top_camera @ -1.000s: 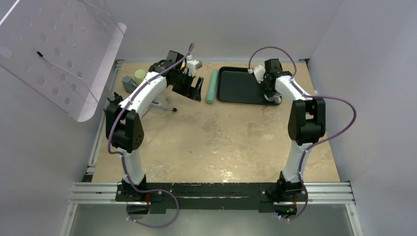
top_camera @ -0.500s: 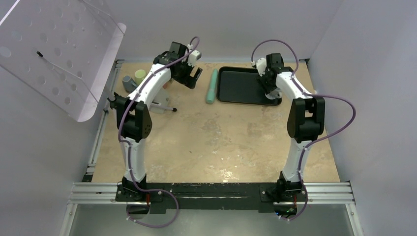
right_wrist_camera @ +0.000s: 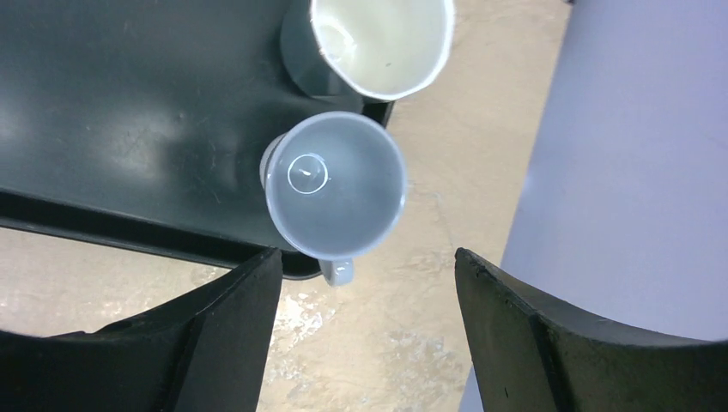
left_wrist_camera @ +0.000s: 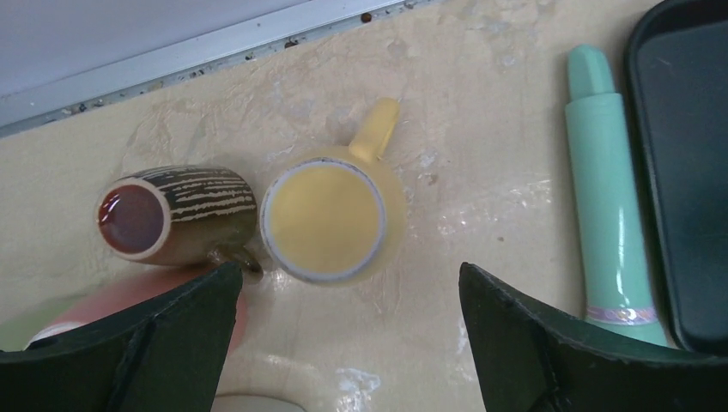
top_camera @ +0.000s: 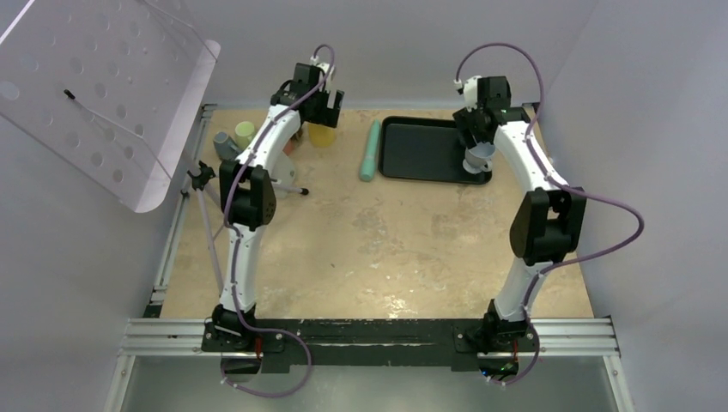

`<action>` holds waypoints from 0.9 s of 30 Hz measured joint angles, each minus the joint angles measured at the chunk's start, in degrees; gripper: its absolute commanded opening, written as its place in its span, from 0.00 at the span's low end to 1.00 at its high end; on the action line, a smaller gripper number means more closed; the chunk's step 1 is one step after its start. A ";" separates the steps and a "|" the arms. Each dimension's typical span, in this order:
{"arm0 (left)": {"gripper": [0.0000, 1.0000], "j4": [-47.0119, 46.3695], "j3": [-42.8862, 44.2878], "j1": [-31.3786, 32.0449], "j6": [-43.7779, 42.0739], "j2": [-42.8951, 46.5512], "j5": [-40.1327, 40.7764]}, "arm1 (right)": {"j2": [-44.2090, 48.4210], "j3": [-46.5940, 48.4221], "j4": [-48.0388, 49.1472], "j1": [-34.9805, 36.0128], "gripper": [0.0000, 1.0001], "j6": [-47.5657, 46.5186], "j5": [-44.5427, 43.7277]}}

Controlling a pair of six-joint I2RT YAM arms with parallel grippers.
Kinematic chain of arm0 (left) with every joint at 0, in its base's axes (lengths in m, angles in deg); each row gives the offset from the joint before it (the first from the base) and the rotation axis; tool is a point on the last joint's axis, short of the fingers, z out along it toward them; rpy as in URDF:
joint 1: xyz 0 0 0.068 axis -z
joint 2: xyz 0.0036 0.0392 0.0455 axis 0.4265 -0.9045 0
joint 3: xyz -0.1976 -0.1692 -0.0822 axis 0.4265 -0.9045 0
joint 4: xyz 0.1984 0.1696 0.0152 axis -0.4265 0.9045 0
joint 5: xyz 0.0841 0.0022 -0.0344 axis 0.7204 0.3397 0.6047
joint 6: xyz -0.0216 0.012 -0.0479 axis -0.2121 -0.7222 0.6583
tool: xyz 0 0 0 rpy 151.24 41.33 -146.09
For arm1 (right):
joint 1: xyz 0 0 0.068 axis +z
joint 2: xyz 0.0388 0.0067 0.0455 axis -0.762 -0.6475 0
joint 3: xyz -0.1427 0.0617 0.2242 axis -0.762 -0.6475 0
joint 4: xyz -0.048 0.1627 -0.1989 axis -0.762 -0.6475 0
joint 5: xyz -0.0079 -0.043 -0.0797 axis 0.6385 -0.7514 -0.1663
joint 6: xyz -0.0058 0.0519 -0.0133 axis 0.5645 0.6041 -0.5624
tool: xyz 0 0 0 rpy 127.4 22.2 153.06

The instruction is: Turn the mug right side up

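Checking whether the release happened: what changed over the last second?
The right end effector let go of the grey-blue mug, now upright at the corner of the black tray, and lifted away, open. The left end effector swung toward the far edge, above the yellow mug. The black tray and green tube stayed put.

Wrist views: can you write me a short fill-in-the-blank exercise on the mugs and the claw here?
The pale blue mug stands with its opening facing ____.
It sits on the ____ tray.
The striped mug lies on its ____.
The right claw above the pale blue mug is ____.
Missing words: up; black; side; open.
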 measured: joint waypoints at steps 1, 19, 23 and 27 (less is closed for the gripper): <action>1.00 -0.39 0.28 -0.22 0.11 -1.11 0.24 | 1.16 0.13 -0.09 0.00 0.76 0.55 -0.15; 0.38 -3.85 5.11 -0.90 -9.35 -9.29 -4.13 | 14.14 -0.68 0.00 1.77 0.74 3.78 -1.49; 0.07 -6.08 2.45 -1.01 -11.41 -8.17 -8.11 | 14.14 -1.64 -0.26 1.84 0.73 4.28 -1.46; 0.00 -8.11 -5.81 -1.16 -15.74 -3.43 -14.19 | 14.38 -3.28 -0.39 2.21 0.73 4.57 -1.49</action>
